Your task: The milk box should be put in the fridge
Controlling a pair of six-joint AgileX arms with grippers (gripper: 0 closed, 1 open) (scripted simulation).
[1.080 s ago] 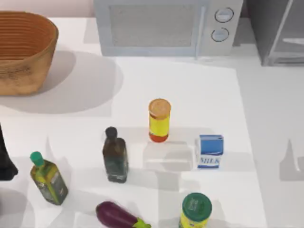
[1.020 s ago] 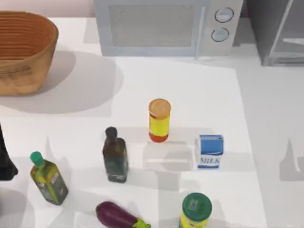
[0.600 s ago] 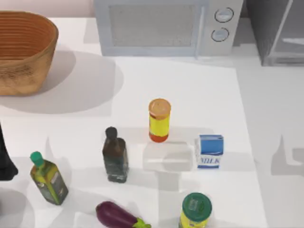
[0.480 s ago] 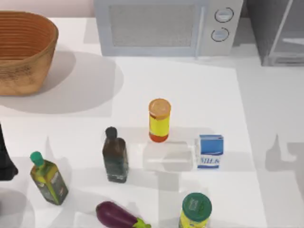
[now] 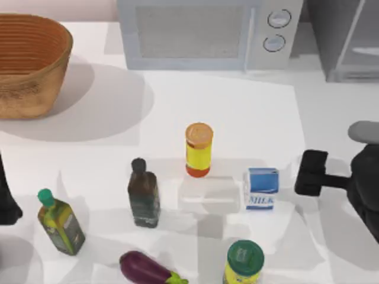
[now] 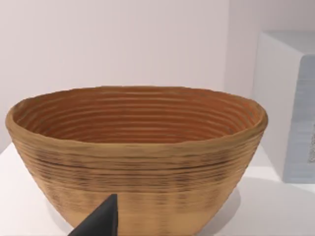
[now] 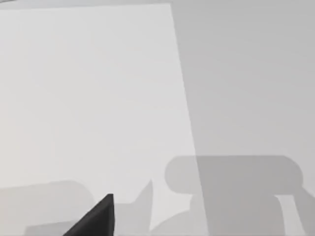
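Observation:
The milk box [image 5: 261,187], blue on top and white below with blue lettering, stands upright on the table right of centre. My right gripper [image 5: 308,173] hovers just to its right, a short gap away, with the dark arm reaching in from the right edge. The fridge [image 5: 346,38], dark grey with a pale framed door, stands at the far right corner, partly cut off. My left arm [image 5: 5,198] stays parked at the left edge; its wrist view faces the basket [image 6: 138,152].
A yellow jar with an orange lid [image 5: 198,149] stands left of the milk box. A dark bottle [image 5: 143,193], a green-capped bottle [image 5: 59,223], an eggplant [image 5: 148,269] and a green-lidded jar [image 5: 244,262] fill the front. Microwave [image 5: 207,32] at the back, wicker basket [image 5: 29,62] far left.
My right arm has come into the top view from the right edge and now hangs beside the milk box; before, only its shadow showed, sliding left. The objects have not moved.

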